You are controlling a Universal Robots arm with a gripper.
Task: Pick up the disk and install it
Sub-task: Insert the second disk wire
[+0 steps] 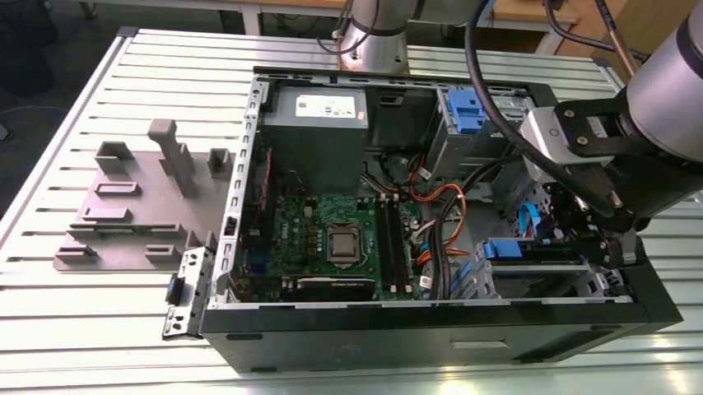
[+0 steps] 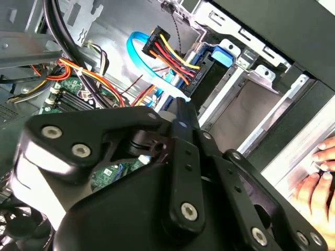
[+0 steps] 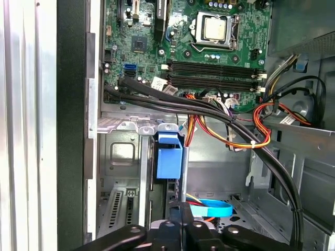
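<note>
1 tool (image 1: 598,239) inside open computer case (image 1: 439,317), fingers together, at 3 o'clock from motherboard (image 1: 341,243). 1 blue tab (image 3: 169,154) just ahead; drive-bay walls close.

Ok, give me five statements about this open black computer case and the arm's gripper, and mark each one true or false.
1. The black computer case lies with its side panel off. True.
2. The black gripper hangs over the grey plastic fixture plate. False: it is at the drive bays on the exterior view's right.
3. The green motherboard has an uncovered silver processor. True.
4. Fingertips of a person's hand show outside the case in the second wrist view. True.
5. The flat blue data cable is red. False: it is light blue.
</note>
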